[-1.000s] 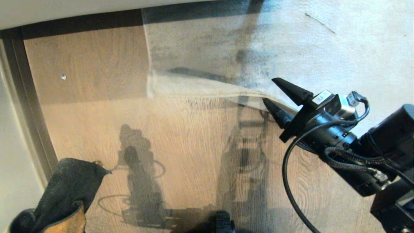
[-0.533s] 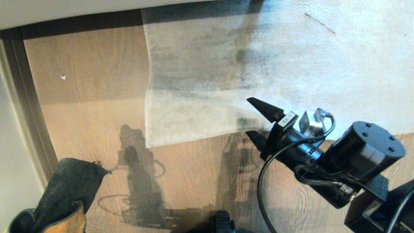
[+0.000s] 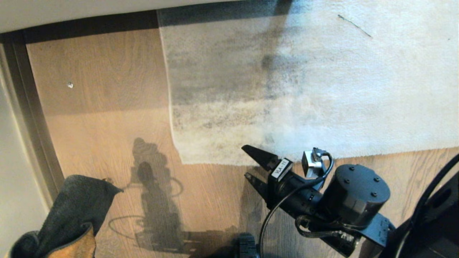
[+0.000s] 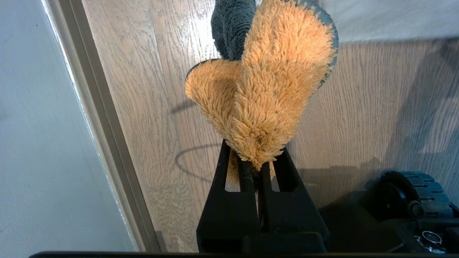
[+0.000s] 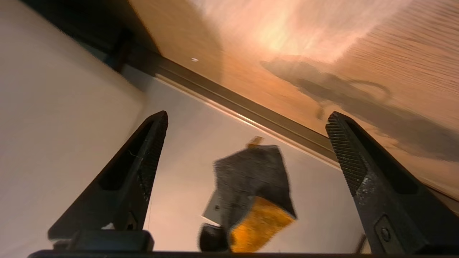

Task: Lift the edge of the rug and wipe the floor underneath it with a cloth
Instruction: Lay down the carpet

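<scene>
The head view alone took in the whole scene: one rug lay flat, its rug edge [image 3: 304, 157] resting on the floor [image 3: 107, 118] and its square corner toward the left, with one small pale speck [image 3: 70, 85] on the bare planks well left of it. The right gripper [image 3: 249, 162] hovered just over that border near the middle, its two jaws apart and nothing between them. At the lower left corner of that view the cloth [image 3: 77, 209] stood up as a dark grey fold with a tan face below, but what held it was cut off there. The left wrist view supplied that: the left gripper [image 4: 257, 163] had its two jaws together, clamped on the cloth [image 4: 267, 89], whose shaggy mustard side faced the camera and whose dark side curled behind, held clear above the floor [image 4: 358, 118] beside a skirting strip [image 4: 104, 118] and a wall. The right wrist view showed the wide gap between its ribbed fingers [image 5: 152, 154] and, beyond them, the single cloth [image 5: 251, 182] hanging in front of the wall; the rug did not show in it.
</scene>
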